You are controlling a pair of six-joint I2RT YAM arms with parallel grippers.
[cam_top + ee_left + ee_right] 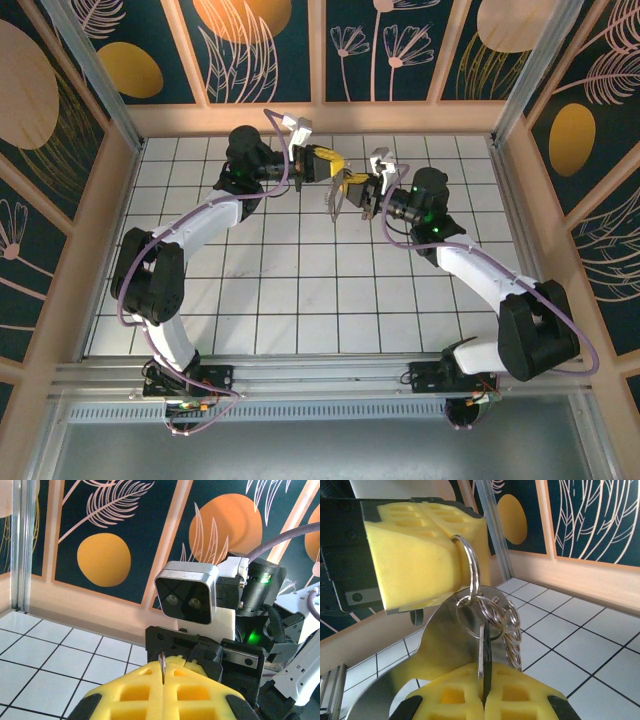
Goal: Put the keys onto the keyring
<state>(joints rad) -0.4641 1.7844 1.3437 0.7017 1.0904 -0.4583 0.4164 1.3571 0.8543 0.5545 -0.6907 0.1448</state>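
Note:
My left gripper [337, 172] is raised over the far middle of the table, and its yellow pads [420, 550] are shut on the large metal ring [471, 567] of the keyring. In the left wrist view the gripper [163, 672] has that ring's edge [162, 661] poking out of the seam. Below the ring hang a flat silvery-grey fob [440, 635] and a chain of small rings [511, 625]. My right gripper [485, 685] faces the left one from just below and is shut on a key [483, 650], a thin silver blade beside a dark part, which reaches up into the small rings.
White tiled floor [300, 290] spreads below both arms, ringed by a wooden rim [320, 118] and painted wall panels. The right arm's wrist camera [187, 592] sits directly in front of the left gripper, very close.

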